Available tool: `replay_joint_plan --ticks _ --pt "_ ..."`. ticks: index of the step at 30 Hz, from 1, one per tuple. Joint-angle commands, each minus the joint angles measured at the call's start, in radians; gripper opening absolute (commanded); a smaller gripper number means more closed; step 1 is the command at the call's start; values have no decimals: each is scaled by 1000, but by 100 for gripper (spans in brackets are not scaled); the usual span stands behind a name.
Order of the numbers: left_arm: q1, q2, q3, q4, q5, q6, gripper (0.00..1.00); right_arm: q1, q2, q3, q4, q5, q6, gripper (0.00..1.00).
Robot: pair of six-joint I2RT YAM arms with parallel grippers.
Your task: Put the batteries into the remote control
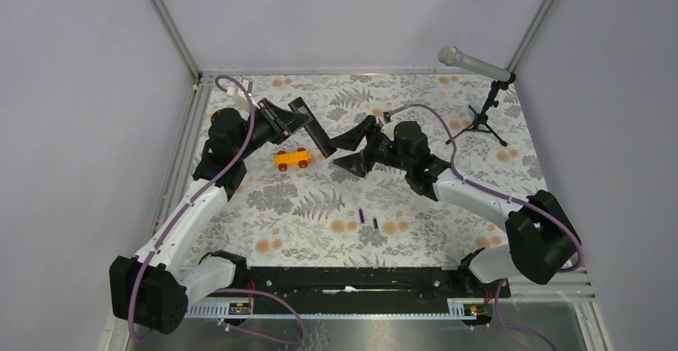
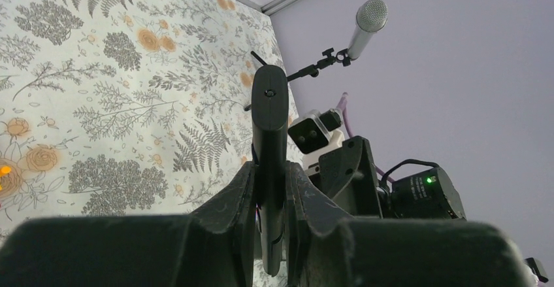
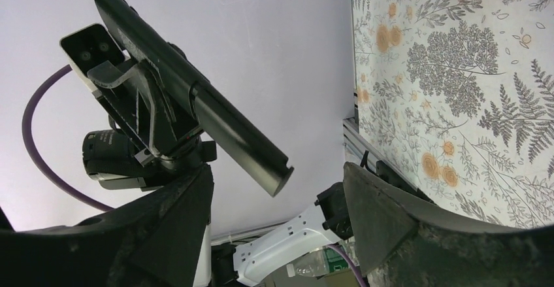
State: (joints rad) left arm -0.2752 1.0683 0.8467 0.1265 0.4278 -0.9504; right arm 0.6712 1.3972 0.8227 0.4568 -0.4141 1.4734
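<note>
Left claw (image 2: 271, 177): pinched tight on the remote (image 2: 270, 123), near one end, pressing its two broad faces.
Right claw (image 3: 277, 182): spread wide and held nothing; the remote's free end sat between its fingers (image 3: 186, 202) without touching them.
Remote: up in the air and tilted, just behind the toy car (image 1: 291, 159).
Batteries: the blue battery (image 1: 361, 213) and the dark battery (image 1: 375, 223) lay close together on the table (image 1: 448, 103), well apart from the toy car, in front of it and to its right.
Remote feel: probably light, hard and stiff, and smooth enough to slip; best held by the long thin edges.
Battery feel: tiny and round, so they would likely roll; best nipped across the middle.
</note>
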Motion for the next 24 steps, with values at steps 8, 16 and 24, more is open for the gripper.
replay_joint_plan --ticks 8,16,24 --pt "-7 -16 -11 70 -4 -14 0 -4 60 36 180 -30 78 53" --pt "-7 -7 8 50 -23 43 0 -3 4 5 130 0 92 25" --pt "-9 -3 13 41 -28 121 0 -3 -3 25 83 -18 101 35"
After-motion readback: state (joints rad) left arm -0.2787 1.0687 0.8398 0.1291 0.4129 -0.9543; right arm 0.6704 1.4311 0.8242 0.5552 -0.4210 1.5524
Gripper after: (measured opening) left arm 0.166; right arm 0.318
